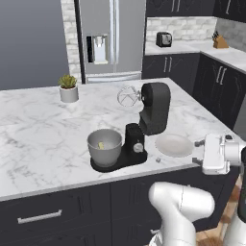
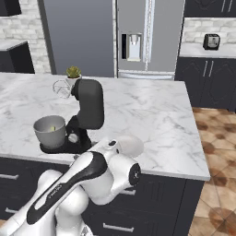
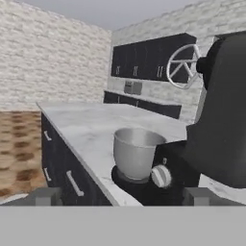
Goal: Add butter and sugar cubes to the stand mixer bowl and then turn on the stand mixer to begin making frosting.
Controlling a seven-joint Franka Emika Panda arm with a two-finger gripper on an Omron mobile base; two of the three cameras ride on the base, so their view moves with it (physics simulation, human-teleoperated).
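The white arm is seen nearest the camera in both base views, its end effector (image 1: 198, 153) held off the front right edge of the marble table (image 1: 38, 129), well above the tabletop; its fingers stand wide apart and nothing is held between them. In the hand view the two finger tips (image 3: 48, 196) are spread to either side and the side knob (image 3: 161, 176) of the stand mixer (image 1: 149, 115) is seen between them, further off. The mixer is set near the front edge of the table with its head tilted up and the wire whisk (image 1: 128, 97) raised clear. The stand mixer bowl (image 1: 104, 146) is seated on the black base, and the butter (image 1: 101, 145) is seen lying inside it. A white plate (image 1: 174, 145) is placed just right of the mixer. The sugar cube (image 1: 158, 160) lies on the table just beside the plate's front rim. A potted plant (image 1: 68, 87) is set at the far side.
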